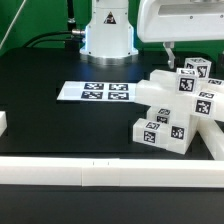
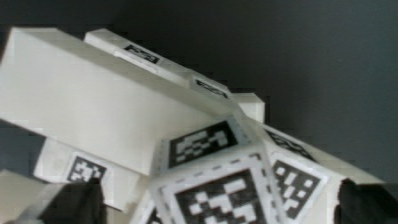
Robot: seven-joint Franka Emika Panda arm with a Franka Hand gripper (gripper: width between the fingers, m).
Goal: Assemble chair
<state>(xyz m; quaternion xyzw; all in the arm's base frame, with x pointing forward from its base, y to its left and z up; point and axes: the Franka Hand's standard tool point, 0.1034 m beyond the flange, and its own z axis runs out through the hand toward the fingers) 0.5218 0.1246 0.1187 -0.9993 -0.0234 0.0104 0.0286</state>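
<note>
The chair parts (image 1: 175, 110) are lying in a pile on the black surface (image 1: 50, 60), on the exterior view's right, beside the marker board (image 1: 95, 92). The tool (image 1: 172, 50) is hanging right over the pile, so the parts are straight below it. Its tips are well apart, so I can tell it is open.

White glossy arm (image 1: 185, 20) on a rounded white base (image 1: 107, 38) with black cables (image 1: 45, 42) trailing behind
</note>
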